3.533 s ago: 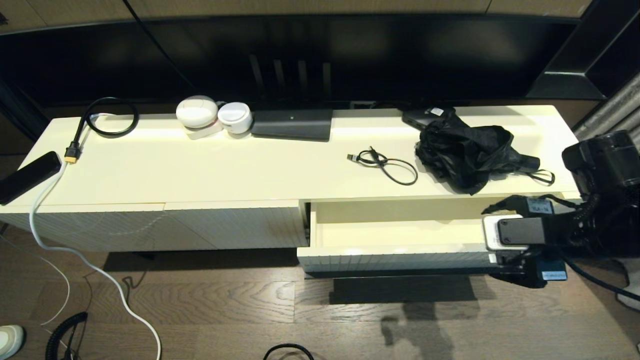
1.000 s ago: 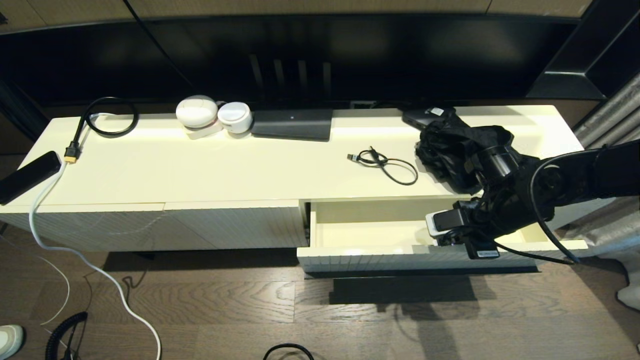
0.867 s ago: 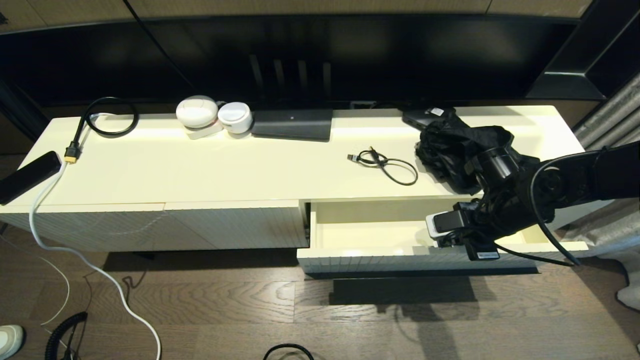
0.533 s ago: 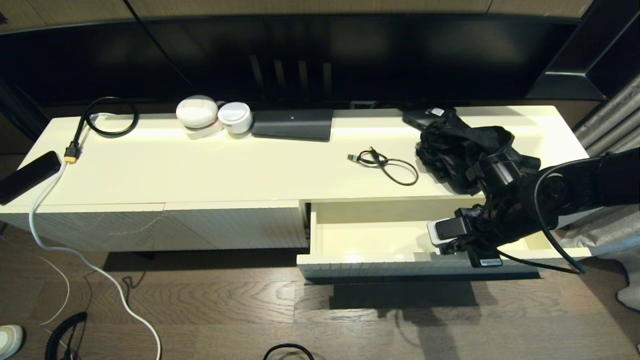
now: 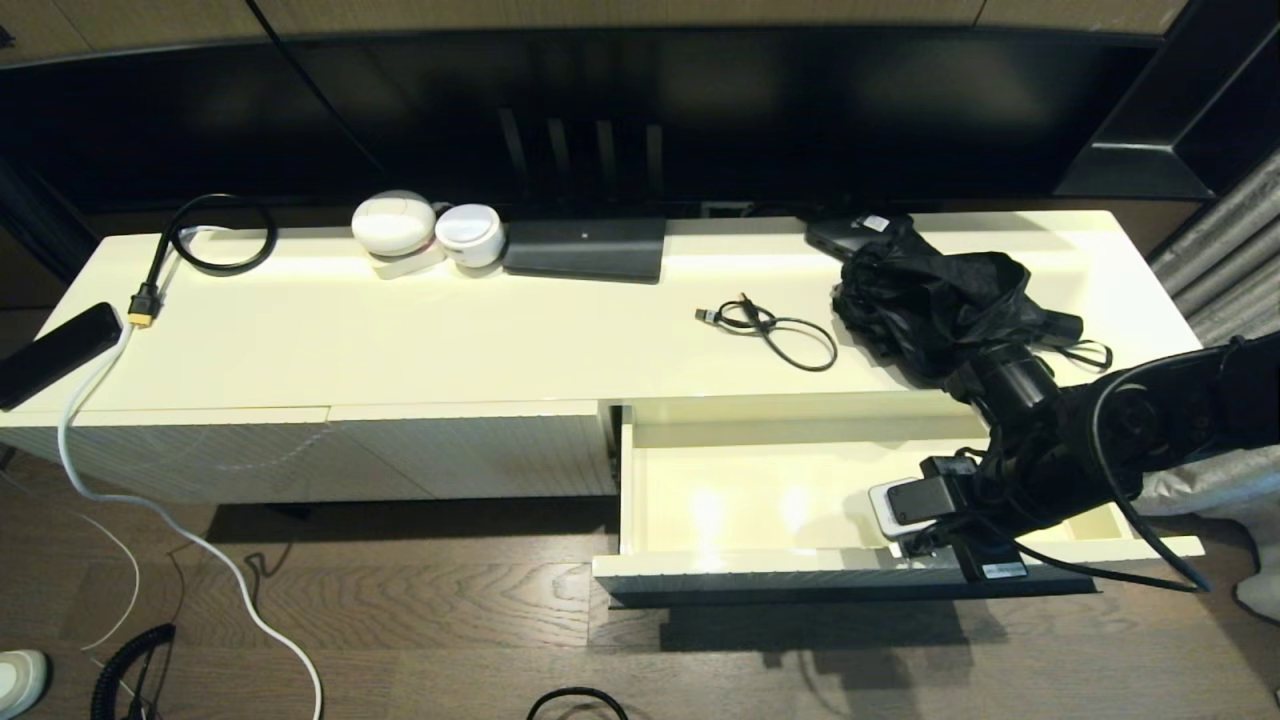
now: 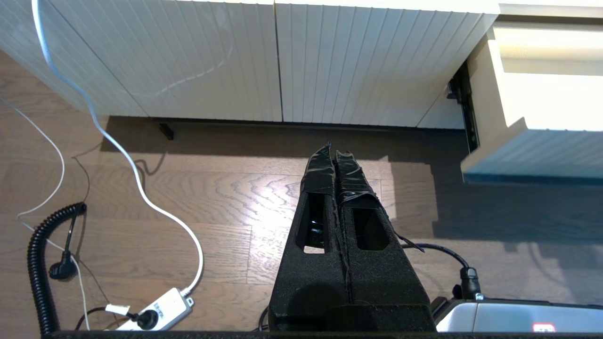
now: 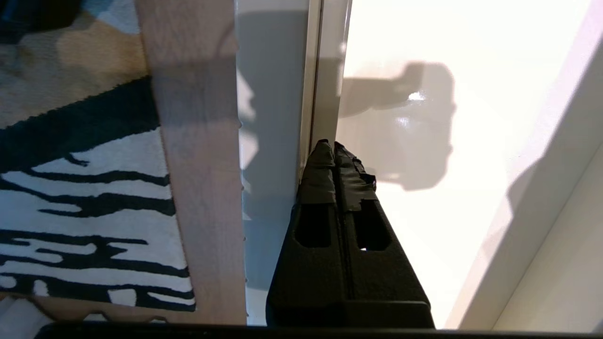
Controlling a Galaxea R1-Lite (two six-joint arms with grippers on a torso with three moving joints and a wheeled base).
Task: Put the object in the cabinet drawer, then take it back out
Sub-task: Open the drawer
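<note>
Both fingers of our right gripper (image 7: 330, 143) are pressed together with nothing between them, and their tips touch the inner face of the front wall of the cabinet drawer (image 5: 760, 562), which stands pulled out with a bare cream floor. Our left gripper (image 6: 335, 149) hangs over the wooden floor (image 6: 198, 188), also closed. On the cabinet top (image 5: 450, 340) lie a black umbrella (image 5: 935, 300) and a short cable (image 5: 775, 330).

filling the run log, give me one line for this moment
right pincer: shut, at front edge of cabinet drawer | drawer: open, inside bare | left pincer: shut, parked over floor
</note>
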